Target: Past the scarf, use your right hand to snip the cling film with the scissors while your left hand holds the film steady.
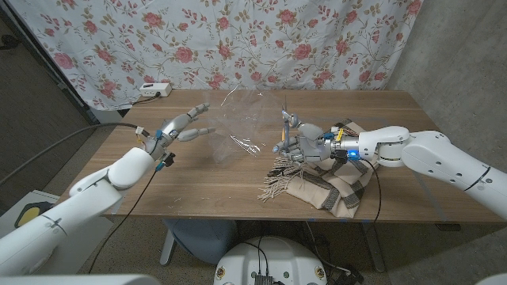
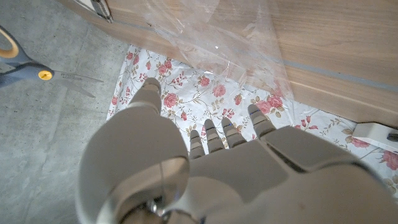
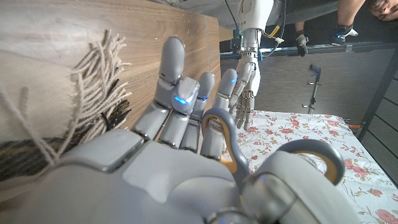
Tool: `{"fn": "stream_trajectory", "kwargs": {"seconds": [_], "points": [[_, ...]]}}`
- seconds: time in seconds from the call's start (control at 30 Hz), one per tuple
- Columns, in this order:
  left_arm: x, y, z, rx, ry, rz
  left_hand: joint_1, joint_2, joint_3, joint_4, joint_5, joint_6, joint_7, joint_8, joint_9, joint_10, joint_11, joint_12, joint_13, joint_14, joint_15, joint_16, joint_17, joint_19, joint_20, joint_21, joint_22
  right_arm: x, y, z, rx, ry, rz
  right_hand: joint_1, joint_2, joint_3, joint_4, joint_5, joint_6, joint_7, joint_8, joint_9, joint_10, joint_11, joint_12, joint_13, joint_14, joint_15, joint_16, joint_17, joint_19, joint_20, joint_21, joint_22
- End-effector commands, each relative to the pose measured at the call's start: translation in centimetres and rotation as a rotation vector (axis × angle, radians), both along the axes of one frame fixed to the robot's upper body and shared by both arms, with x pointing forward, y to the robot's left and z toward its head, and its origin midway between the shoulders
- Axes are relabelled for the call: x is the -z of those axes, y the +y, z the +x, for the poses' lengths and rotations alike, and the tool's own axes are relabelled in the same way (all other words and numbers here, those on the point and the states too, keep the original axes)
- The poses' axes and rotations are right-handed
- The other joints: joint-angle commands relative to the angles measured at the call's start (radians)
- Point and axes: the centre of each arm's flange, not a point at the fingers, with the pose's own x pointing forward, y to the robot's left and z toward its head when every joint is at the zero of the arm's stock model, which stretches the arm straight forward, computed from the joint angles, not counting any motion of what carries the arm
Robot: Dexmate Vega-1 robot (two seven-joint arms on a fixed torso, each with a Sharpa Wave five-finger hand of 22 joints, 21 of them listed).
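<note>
Grey-handled scissors (image 1: 286, 127) gripped upright in right hand (image 1: 305, 146), blades parted.

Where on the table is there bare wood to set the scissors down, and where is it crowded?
Bare wood runs along the table's near edge, between the left hand and the scarf, and across the far right corner behind the right hand. It is crowded mid-table: the cling film stands between the hands, and the right hand, holding the scissors, hangs over the scarf.

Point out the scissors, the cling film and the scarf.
scissors (image 1: 287, 120): head view, on the blades above the right hand.
cling film (image 1: 230, 119): head view, on the clear sheet's middle.
scarf (image 1: 313, 188): head view, on the folded cloth near its fringe.
</note>
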Motion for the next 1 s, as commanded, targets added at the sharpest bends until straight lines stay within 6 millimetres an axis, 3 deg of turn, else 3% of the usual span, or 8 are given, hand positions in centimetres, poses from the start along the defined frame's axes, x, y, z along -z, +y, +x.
{"fn": "stream_trajectory", "kwargs": {"seconds": [0.03,0.07,0.1,0.2,0.47,0.87,0.93,1.0], "points": [[-0.3,0.3,1.3,-0.131,-0.040,0.100,-0.015,0.000,-0.007,0.002,-0.004,0.009,-0.009,0.008,0.001,0.003,-0.011,0.003,-0.001,-0.006,-0.004,0.003,-0.002,0.000,-0.009,0.001,0.000,-0.4,-0.1,0.1,0.006,-0.014,0.003,0.016,0.003,-0.005,-0.006,0.003,-0.067,0.079,0.000,0.007,0.006,0.007,0.007,0.001,-0.005,-0.082,0.003,0.002,0.005,-0.058,-0.002,-0.001],[-0.3,0.3,1.5,-0.141,-0.047,0.102,-0.020,-0.002,-0.010,0.004,-0.005,0.008,-0.005,0.007,0.001,0.002,-0.008,0.003,-0.002,-0.007,-0.001,0.003,-0.004,0.000,-0.007,0.001,0.000,-0.4,-0.1,0.1,0.007,-0.016,0.004,0.016,0.003,-0.005,-0.006,0.003,-0.067,0.080,0.000,0.007,0.006,0.007,0.007,0.001,-0.005,-0.082,0.003,0.002,0.005,-0.058,-0.002,-0.001],[-0.2,0.2,1.5,-0.157,-0.076,0.099,-0.085,0.001,-0.035,0.040,-0.010,0.005,0.014,0.006,0.001,0.000,0.009,0.006,-0.008,-0.004,0.016,0.012,-0.012,-0.001,0.007,0.001,0.000,-0.4,-0.1,0.1,0.006,-0.019,0.005,0.017,0.003,-0.005,-0.006,0.003,-0.067,0.078,-0.001,0.006,0.005,0.006,0.007,0.001,-0.005,-0.082,0.003,0.002,0.007,-0.058,-0.003,-0.004],[-0.2,-0.5,1.4,-0.180,-0.135,0.123,-0.178,-0.059,-0.101,0.076,0.018,0.036,0.000,0.014,0.001,0.035,-0.008,0.022,-0.019,0.038,-0.020,0.028,-0.024,0.037,-0.009,0.012,-0.001,-0.4,-0.1,0.2,0.006,-0.019,0.008,0.019,0.003,-0.008,-0.006,0.002,-0.067,0.077,-0.001,0.008,0.003,0.005,0.008,-0.001,-0.005,-0.082,0.003,0.002,0.006,-0.057,-0.002,-0.003],[0.0,-1.6,3.2,-0.184,-0.092,0.186,-0.219,-0.132,-0.161,0.084,0.062,0.034,-0.015,0.008,0.001,0.020,-0.013,0.015,-0.029,0.019,-0.024,0.017,-0.035,0.046,-0.028,0.009,-0.002,-0.4,0.0,0.0,0.003,-0.015,0.012,0.024,0.005,-0.014,-0.004,0.001,-0.064,0.078,-0.003,0.006,0.003,0.008,0.011,-0.004,-0.003,-0.083,0.002,0.002,0.006,-0.059,-0.001,-0.006],[0.7,-4.1,5.4,-0.170,0.009,0.321,-0.253,-0.179,-0.224,0.098,0.135,-0.030,-0.015,-0.005,0.002,-0.073,-0.008,-0.010,-0.049,-0.044,0.000,0.005,-0.043,0.028,-0.017,-0.001,-0.002,-0.3,0.2,-0.3,0.001,-0.019,-0.003,0.039,0.013,-0.023,-0.005,-0.001,-0.061,0.079,-0.005,0.010,0.002,0.008,0.017,-0.013,-0.001,-0.082,0.001,0.001,0.007,-0.060,-0.002,-0.016],[1.0,-4.4,5.7,-0.167,0.029,0.334,-0.248,-0.180,-0.229,0.097,0.147,-0.033,-0.018,-0.003,0.002,-0.081,-0.007,-0.010,-0.052,-0.048,0.020,0.006,-0.044,0.038,-0.003,0.003,-0.002,-0.3,0.2,-0.3,0.002,-0.021,-0.008,0.041,0.014,-0.024,-0.005,-0.001,-0.063,0.078,-0.005,0.012,0.001,0.008,0.019,-0.012,-0.001,-0.082,0.001,0.001,0.007,-0.060,-0.001,-0.016],[1.2,-4.7,5.9,-0.165,0.039,0.340,-0.241,-0.182,-0.243,0.097,0.175,-0.036,-0.018,0.000,0.002,-0.092,-0.001,-0.007,-0.061,-0.035,0.116,0.013,-0.048,0.054,0.016,0.005,-0.003,-0.3,0.2,-0.4,0.001,-0.026,-0.014,0.042,0.014,-0.026,-0.005,-0.001,-0.062,0.079,-0.006,0.011,0.000,0.008,0.021,-0.009,0.000,-0.082,0.001,0.001,0.004,-0.060,0.002,-0.011]]}}
